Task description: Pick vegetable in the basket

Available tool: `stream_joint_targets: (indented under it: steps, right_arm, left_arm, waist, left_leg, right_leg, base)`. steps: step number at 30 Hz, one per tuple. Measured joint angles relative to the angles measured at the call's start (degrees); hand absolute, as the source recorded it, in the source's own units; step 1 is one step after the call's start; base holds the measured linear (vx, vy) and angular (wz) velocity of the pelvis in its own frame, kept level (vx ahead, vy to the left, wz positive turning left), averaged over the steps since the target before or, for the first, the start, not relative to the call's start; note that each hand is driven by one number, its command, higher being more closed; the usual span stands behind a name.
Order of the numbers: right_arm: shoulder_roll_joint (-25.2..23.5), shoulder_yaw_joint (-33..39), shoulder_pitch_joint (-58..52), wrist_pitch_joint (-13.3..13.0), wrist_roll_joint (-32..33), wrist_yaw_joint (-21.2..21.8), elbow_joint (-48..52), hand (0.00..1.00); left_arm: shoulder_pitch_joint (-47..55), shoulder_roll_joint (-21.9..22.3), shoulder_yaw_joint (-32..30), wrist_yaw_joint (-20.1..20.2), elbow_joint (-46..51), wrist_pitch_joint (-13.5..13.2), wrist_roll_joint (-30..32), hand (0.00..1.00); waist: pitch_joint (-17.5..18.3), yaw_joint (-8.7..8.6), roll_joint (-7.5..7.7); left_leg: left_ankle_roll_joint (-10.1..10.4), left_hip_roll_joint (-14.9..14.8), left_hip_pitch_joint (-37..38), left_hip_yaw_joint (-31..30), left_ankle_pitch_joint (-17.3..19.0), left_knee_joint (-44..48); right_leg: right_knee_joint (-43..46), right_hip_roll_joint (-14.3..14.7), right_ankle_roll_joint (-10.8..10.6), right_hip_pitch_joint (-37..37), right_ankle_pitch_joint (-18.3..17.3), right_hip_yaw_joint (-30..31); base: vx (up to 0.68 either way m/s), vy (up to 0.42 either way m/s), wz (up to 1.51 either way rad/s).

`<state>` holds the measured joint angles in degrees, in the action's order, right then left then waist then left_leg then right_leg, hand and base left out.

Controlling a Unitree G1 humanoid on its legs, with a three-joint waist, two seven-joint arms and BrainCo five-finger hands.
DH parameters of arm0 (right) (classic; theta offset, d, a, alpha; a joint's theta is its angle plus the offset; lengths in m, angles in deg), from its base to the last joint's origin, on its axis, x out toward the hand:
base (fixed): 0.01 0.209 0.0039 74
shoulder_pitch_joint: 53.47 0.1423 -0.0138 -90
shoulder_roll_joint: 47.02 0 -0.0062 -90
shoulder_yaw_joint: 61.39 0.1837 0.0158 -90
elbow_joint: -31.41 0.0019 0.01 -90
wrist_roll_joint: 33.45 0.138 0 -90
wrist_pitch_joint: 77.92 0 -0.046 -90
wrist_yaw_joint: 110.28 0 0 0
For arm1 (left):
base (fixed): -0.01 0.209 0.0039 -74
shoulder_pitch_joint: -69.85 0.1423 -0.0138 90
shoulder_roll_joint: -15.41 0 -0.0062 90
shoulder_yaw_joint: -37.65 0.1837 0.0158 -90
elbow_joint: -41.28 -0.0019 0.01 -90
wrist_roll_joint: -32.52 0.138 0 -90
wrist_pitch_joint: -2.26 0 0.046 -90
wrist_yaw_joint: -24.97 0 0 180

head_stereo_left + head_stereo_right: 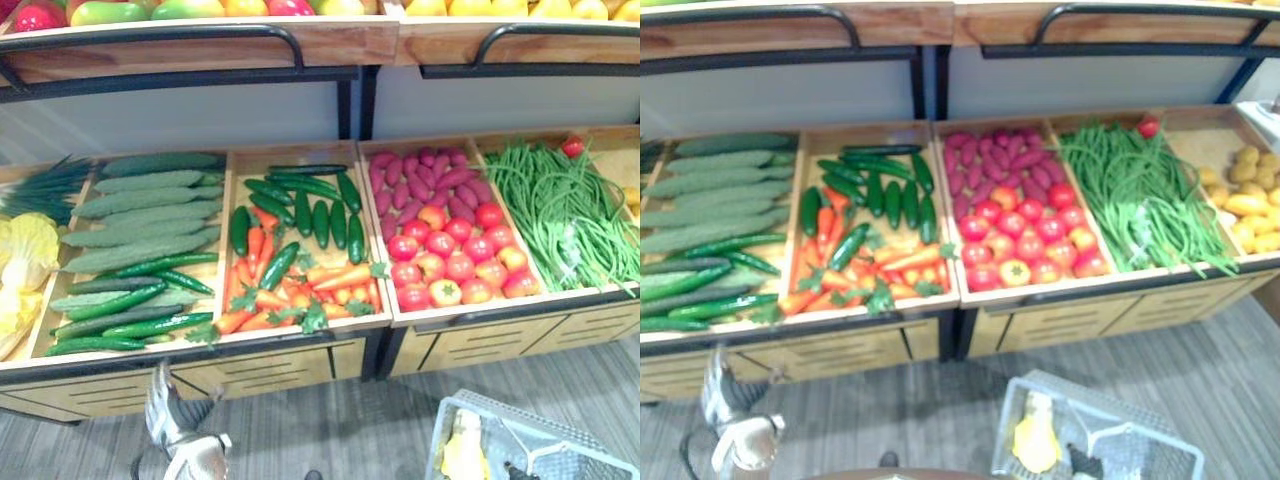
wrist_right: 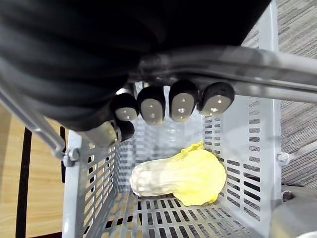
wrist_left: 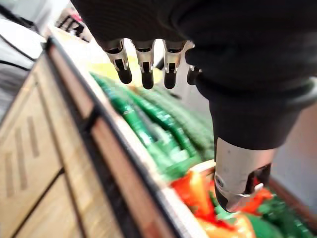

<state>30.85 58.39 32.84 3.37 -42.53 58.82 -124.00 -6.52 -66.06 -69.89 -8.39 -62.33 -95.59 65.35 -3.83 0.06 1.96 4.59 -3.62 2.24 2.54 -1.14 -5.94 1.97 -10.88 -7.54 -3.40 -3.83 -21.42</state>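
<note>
A grey plastic basket point(image 1: 560, 455) hangs low at the right, in front of the stand. A pale yellow cabbage point(image 2: 183, 176) lies on its floor. In the right wrist view my right hand point(image 2: 163, 106) has its fingers curled round the basket's metal handle point(image 2: 257, 67). My left hand point(image 1: 175, 415) is low at the left, in front of the wooden stand, below the cucumber bin. Its fingers point(image 3: 143, 69) are straight and hold nothing. Past them are cucumbers point(image 3: 158, 129) and carrots point(image 3: 198, 191).
The stand's wooden bins hold yellow cabbages point(image 1: 25, 250), cucumbers point(image 1: 140, 230), green peppers with carrots point(image 1: 300, 275), tomatoes point(image 1: 450, 260), green beans point(image 1: 565, 210) and potatoes point(image 1: 1250, 200). An upper shelf point(image 1: 200, 45) with fruit overhangs the back. Grey floor point(image 1: 340, 425) lies before the stand.
</note>
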Motion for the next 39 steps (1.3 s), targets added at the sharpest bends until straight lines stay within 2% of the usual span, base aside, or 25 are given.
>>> stream_joint_targets:
  steps: [4, 6, 7, 9, 11, 14, 16, 18, 22, 30, 39]
  right_arm:
    - [0.2, -2.1, 0.1, 0.0, 0.1, 0.2, 0.1, 1.0]
    - [0.6, -3.5, 0.1, 0.1, 0.1, 0.7, 0.4, 1.0]
    - [0.8, -3.7, 0.2, 0.1, 0.1, 1.0, 0.5, 1.0]
    - [0.9, -4.6, 0.3, 0.3, 0.0, 1.9, 1.2, 1.0]
    - [1.0, -5.8, 0.6, 0.5, 0.0, 2.5, 1.7, 1.0]
    - [1.6, -6.4, 1.5, 0.5, -0.1, 2.8, 2.0, 1.0]
    - [2.2, -6.6, 1.5, 0.5, -0.1, 3.3, 3.1, 1.0]
    - [2.5, -6.8, 1.3, 0.5, -0.1, 3.9, 4.2, 1.0]
    - [3.0, -8.1, 1.4, 0.4, -0.1, 4.0, 5.6, 1.0]
    - [3.1, -8.2, 1.4, -0.1, -0.4, 4.0, 7.1, 1.0]
    - [3.0, -8.5, 1.5, 0.1, -2.1, 4.0, 10.6, 1.0]
  left_arm:
    - [-1.2, -4.0, 0.8, 0.4, 5.0, -1.0, -0.1, 0.0]
    - [-1.8, -7.0, 1.7, 3.3, 7.0, -2.2, -0.5, 0.0]
    - [-2.4, -7.7, 1.7, 4.2, 6.9, -2.2, -0.7, 0.0]
    - [-5.5, -12.0, 2.1, 6.4, 4.7, -2.3, -1.0, 0.0]
    - [-8.7, -15.9, 3.1, 7.2, 1.5, -2.3, -1.0, 0.0]
    - [-11.9, -20.4, 6.6, 8.9, -1.0, -1.9, -0.9, 0.0]
    - [-12.0, -26.4, 12.1, 11.7, -1.4, -3.8, 0.1, 0.0]
    - [-13.5, -29.2, 15.3, 14.5, -2.7, -5.1, 1.4, 0.0]
    - [-16.7, -29.2, 18.5, 18.1, -6.5, -5.7, 2.3, 0.0]
    - [-22.0, -29.2, 22.1, 18.6, -9.1, -5.0, 2.3, 0.0]
    - [-24.1, -28.9, 22.0, 18.9, -13.4, -1.3, 3.4, 0.0]
  waist:
    - [0.0, -0.24, 0.02]
    - [0.1, -0.5, -0.08]
    - [0.1, -0.59, -0.15]
    - [0.0, -1.57, -0.31]
    - [-0.1, -1.56, -0.43]
    - [-0.6, -1.73, -1.05]
    - [-1.0, -3.08, -1.62]
    - [-1.2, -3.15, -2.11]
    - [-1.7, -3.29, -2.53]
    - [-2.1, -3.42, -2.91]
    - [-2.9, -3.13, -3.51]
  left_leg:
    - [0.1, -0.1, 0.4, 2.1, 0.1, 0.0]
    - [0.3, -0.1, 0.9, 3.9, 0.3, 0.0]
    - [0.3, -0.2, 1.0, 4.5, 0.4, 0.0]
    - [0.5, -0.6, 1.0, 5.8, 0.5, 0.0]
    - [0.6, -1.0, 1.0, 7.8, 0.6, 0.0]
    - [0.7, -1.3, 0.9, 9.5, 0.7, 0.0]
    - [0.8, -1.5, 0.9, 10.9, 1.0, 0.0]
    - [0.9, -1.8, 0.9, 12.2, 1.6, 0.0]
    - [1.2, -2.2, 0.7, 14.3, 2.1, 0.3]
    - [1.3, -2.1, 0.1, 16.1, 2.1, 0.4]
    - [1.3, -2.4, -0.1, 19.0, 3.0, 0.4]
  right_leg:
    - [-0.2, 0.1, -0.1, 0.1, 0.1, 1.1]
    - [-0.9, 0.2, -0.1, 0.0, 0.5, 2.3]
    - [-1.0, 0.3, -0.2, 0.1, 0.6, 2.6]
    - [-1.9, 0.8, -0.1, 0.2, 1.2, 3.4]
    - [-2.0, 1.2, 0.2, 1.2, 1.6, 5.1]
    - [-2.1, 1.6, 0.2, 2.4, 2.0, 6.8]
    - [-2.0, 1.8, 0.1, 3.2, 2.1, 8.1]
    - [-2.0, 2.2, 0.2, 4.1, 2.2, 9.4]
    - [-2.3, 2.8, 0.2, 5.5, 2.5, 11.6]
    - [-1.7, 2.7, 0.2, 7.3, 2.5, 13.0]
    - [2.9, 2.2, 0.2, 11.4, 2.5, 15.9]
  base:
    - [0.03, -0.005, -0.13]
    - [0.03, 0.003, -0.26]
    - [0.03, -0.001, -0.24]
    - [0.02, -0.01, -0.22]
    - [0.0, -0.006, -0.39]
    - [-0.01, -0.01, -0.37]
    - [0.01, -0.011, -0.26]
    - [0.01, -0.014, -0.36]
    - [0.03, -0.027, -0.27]
    - [0.06, -0.039, -0.1]
    - [0.03, -0.015, -0.14]
